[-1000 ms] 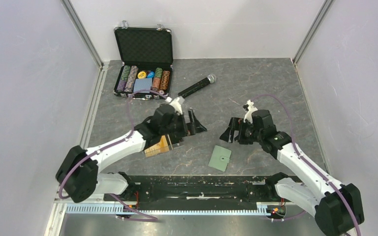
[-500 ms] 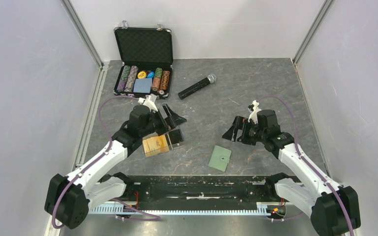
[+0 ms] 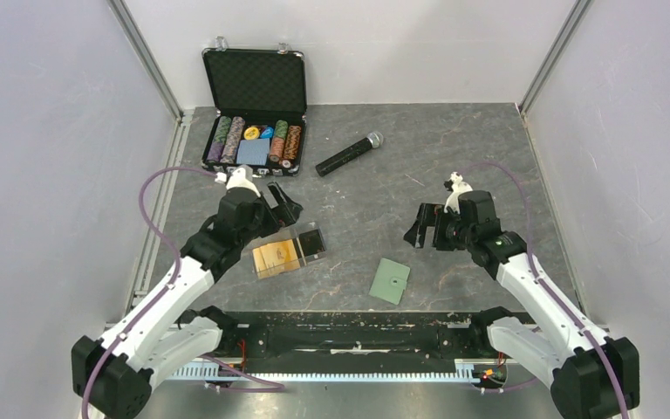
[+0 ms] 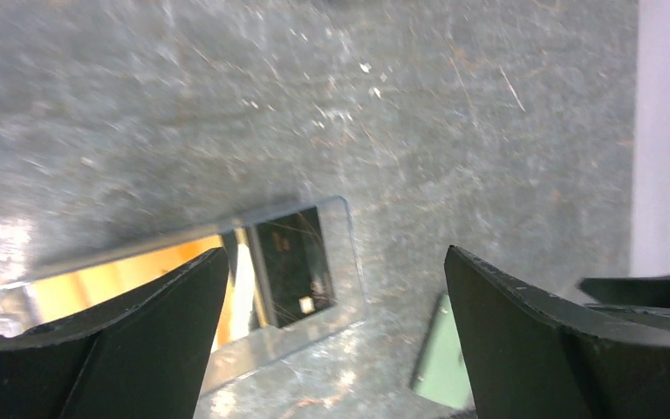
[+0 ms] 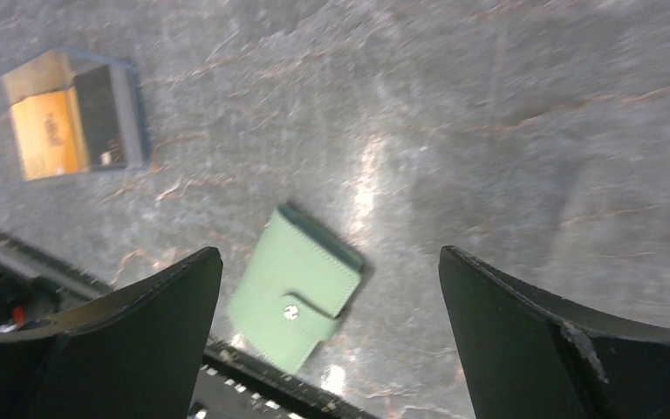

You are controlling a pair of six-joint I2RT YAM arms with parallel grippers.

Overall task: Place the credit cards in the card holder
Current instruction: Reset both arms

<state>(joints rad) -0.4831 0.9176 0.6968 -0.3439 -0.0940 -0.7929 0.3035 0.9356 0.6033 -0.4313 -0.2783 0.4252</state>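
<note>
The credit cards lie side by side in a clear plastic tray (image 3: 289, 251): an orange card (image 3: 276, 257) and a black card (image 3: 314, 242). In the left wrist view the orange card (image 4: 131, 278) and black card (image 4: 292, 262) show under the tray's lid. My left gripper (image 3: 281, 203) hangs open just beyond the tray, holding nothing. The card holder (image 3: 390, 280), sage green, lies closed and flat near the front edge. Its snap button shows in the right wrist view on the card holder (image 5: 295, 286). My right gripper (image 3: 417, 227) stands open and empty above and beyond it.
An open black case (image 3: 254, 92) with poker chips and a blue block stands at the back left. A black microphone (image 3: 348, 154) lies mid-table. Grey walls close in both sides, and a black rail (image 3: 349, 330) runs along the near edge.
My left arm has drawn back to the left, off the tray, uncovering the cards. My right gripper has shifted slightly right and spread a little wider.
</note>
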